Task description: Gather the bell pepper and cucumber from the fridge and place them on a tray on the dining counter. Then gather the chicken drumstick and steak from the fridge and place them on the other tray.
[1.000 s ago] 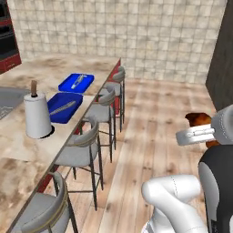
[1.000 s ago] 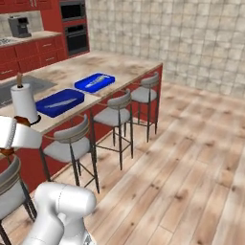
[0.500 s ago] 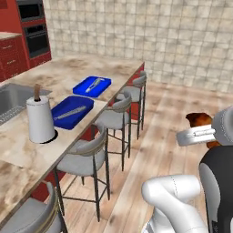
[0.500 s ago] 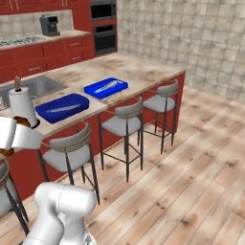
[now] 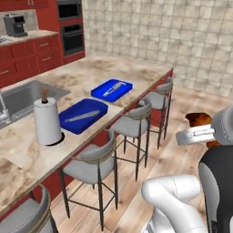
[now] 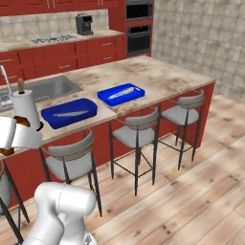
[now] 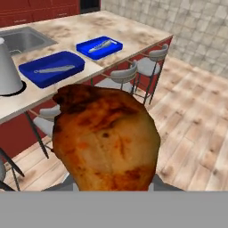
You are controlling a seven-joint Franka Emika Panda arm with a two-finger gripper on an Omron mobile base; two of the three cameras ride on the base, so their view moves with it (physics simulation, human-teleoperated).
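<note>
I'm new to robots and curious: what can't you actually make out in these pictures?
- Gripper fingers: hidden in the hand view behind the brown-orange chicken drumstick.
- Grey items in the two blue plastic trays: too small to identify.
- Steel sink: cut off by the left edge of the base views.
- White paper towel roll: cut by the hand view's edge.

Light is even and bright, without strong shadows or glare. All pictures are rendered, slightly soft, with coarse textures.

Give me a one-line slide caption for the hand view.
The hand holds the chicken drumstick up close, with two blue trays on the dining counter beyond.
</note>
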